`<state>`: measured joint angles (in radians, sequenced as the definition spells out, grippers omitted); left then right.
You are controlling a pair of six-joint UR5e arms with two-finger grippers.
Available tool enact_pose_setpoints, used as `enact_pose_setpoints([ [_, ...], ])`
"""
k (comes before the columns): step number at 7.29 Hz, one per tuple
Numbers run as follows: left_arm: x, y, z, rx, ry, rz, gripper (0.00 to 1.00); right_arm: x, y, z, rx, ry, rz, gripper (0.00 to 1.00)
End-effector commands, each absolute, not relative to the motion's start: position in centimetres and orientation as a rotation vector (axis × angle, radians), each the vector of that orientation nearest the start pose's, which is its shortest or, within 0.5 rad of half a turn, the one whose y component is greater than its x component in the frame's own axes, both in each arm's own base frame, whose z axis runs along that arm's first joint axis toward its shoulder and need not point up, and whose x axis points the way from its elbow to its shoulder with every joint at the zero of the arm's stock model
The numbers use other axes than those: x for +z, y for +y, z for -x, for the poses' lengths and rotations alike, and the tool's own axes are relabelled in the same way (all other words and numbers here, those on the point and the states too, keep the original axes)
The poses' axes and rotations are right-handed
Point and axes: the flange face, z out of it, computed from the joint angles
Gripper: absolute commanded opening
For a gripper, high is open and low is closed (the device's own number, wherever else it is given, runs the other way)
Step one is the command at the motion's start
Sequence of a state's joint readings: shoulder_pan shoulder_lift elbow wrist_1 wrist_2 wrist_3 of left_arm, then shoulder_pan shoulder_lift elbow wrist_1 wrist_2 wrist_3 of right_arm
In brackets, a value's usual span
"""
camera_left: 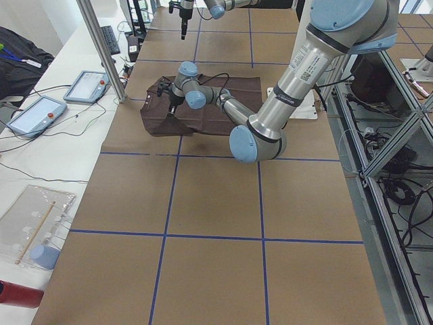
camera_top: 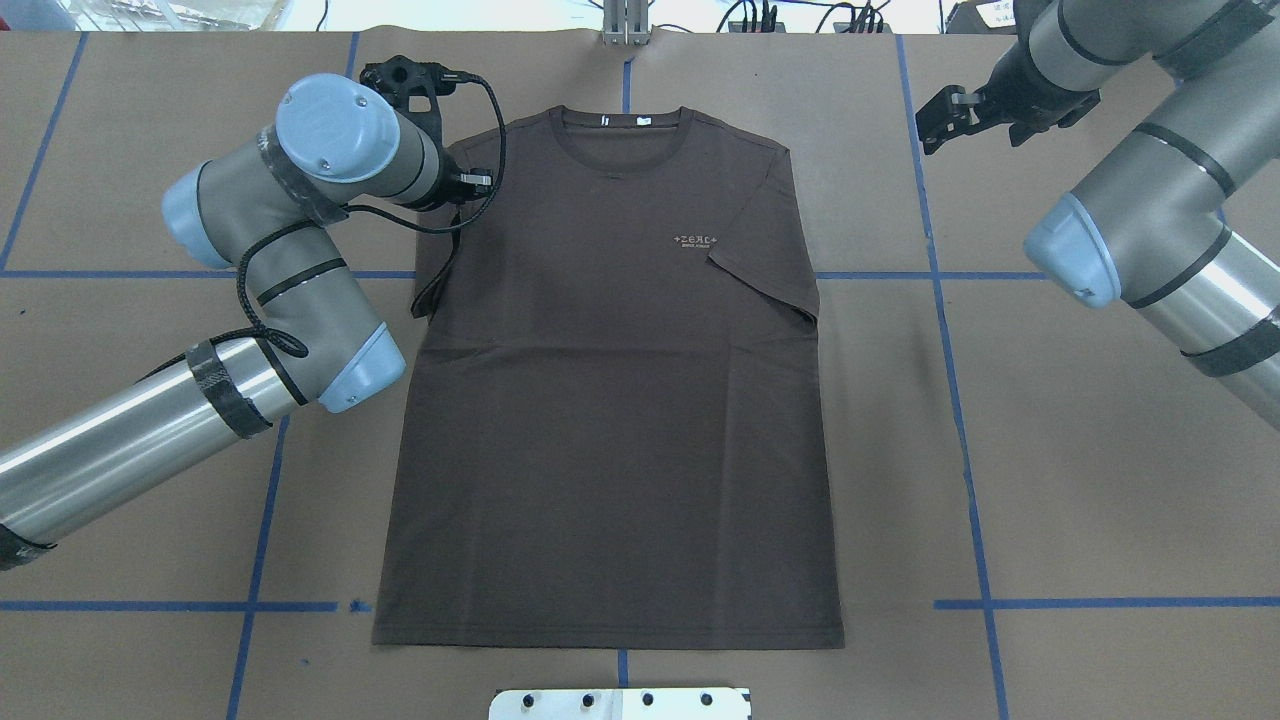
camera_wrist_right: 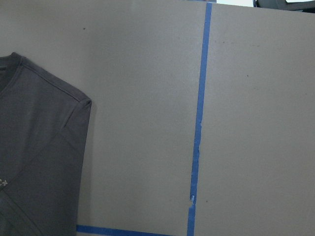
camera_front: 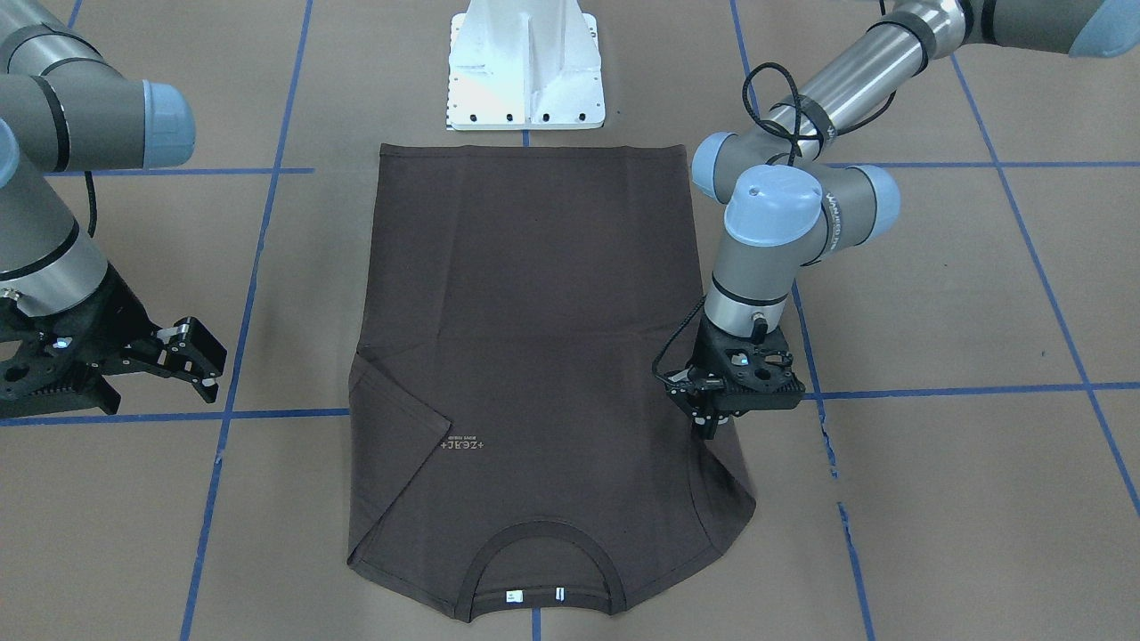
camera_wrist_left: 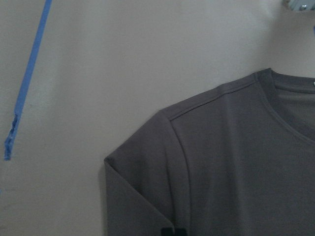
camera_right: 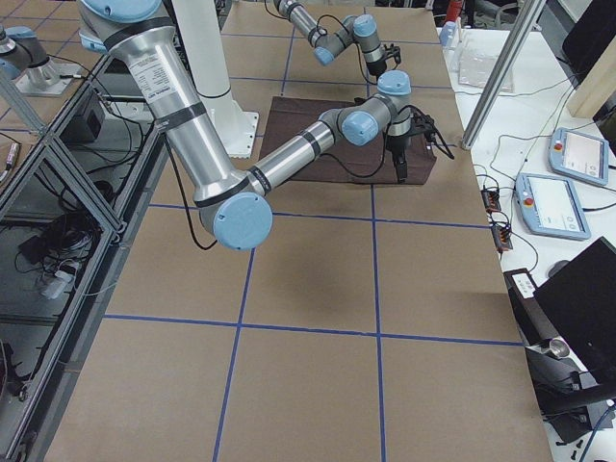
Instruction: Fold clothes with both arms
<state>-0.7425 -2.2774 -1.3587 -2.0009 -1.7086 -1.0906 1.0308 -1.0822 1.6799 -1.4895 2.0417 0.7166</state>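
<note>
1. One dark brown T-shirt (camera_front: 534,312) lies flat on the table (camera_front: 935,499). Your left gripper (camera_front: 710,427) holds the shirt's left sleeve (camera_front: 726,485) up above the table. Its fingers are drawn together and appear to nip the sleeve's edge.
2. Just past that gripper's tip, on the side away from the robot, the left sleeve slopes down to the table.
3. Further from the left gripper, inward, you find one round ribbed collar (camera_front: 543,534) at the shirt's end away from the robot. It carries two white neck tags (camera_front: 512,596).
4. Beyond the collar, across the chest from the left gripper, sits one small line of pale chest lettering (camera_front: 461,447). The right sleeve (camera_front: 396,418) is folded inward, and its corner reaches almost to the lettering.
5. Farthest from the left gripper, the right gripper (camera_front: 207,361) hangs over bare table with its fingers spread. The shirt lies well apart from it, and the folded right sleeve is the nearest part.
6. Your count is one shirt, two sleeves, two tags, two grippers and two arms: left arm (camera_front: 766,231) and right arm (camera_front: 44,231).
</note>
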Motion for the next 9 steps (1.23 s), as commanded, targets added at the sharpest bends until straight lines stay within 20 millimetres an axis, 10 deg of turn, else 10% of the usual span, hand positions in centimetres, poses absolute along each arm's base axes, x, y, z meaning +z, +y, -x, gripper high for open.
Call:
enact_pose_setpoints([
  [1,26.2,-60.1,-49.9,-0.191,0.846,-0.408,0.00,32.2,-60.9,26.2,0.012,-0.759,-0.272,1.00],
  [3,25.9,-59.7,-50.5,-0.210,0.859,-0.394,0.00,32.3,-60.8,26.2,0.013,-0.758,-0.273,1.00],
  [4,25.8,-59.6,-50.5,-0.186,0.857,-0.403,0.70,32.4,-60.8,26.2,0.013,-0.758,-0.271,1.00],
  [5,25.4,-59.3,-50.3,-0.142,0.855,-0.427,1.00,32.2,-60.8,26.2,0.014,-0.759,-0.274,1.00],
  [7,23.9,-57.0,-48.7,-0.071,0.924,-0.424,1.00,30.9,-59.6,26.7,0.027,-0.782,-0.279,1.00],
  [9,24.6,-52.5,-45.1,-0.052,0.965,-0.445,1.00,31.2,-54.1,31.9,0.100,-0.842,-0.255,1.00],
])
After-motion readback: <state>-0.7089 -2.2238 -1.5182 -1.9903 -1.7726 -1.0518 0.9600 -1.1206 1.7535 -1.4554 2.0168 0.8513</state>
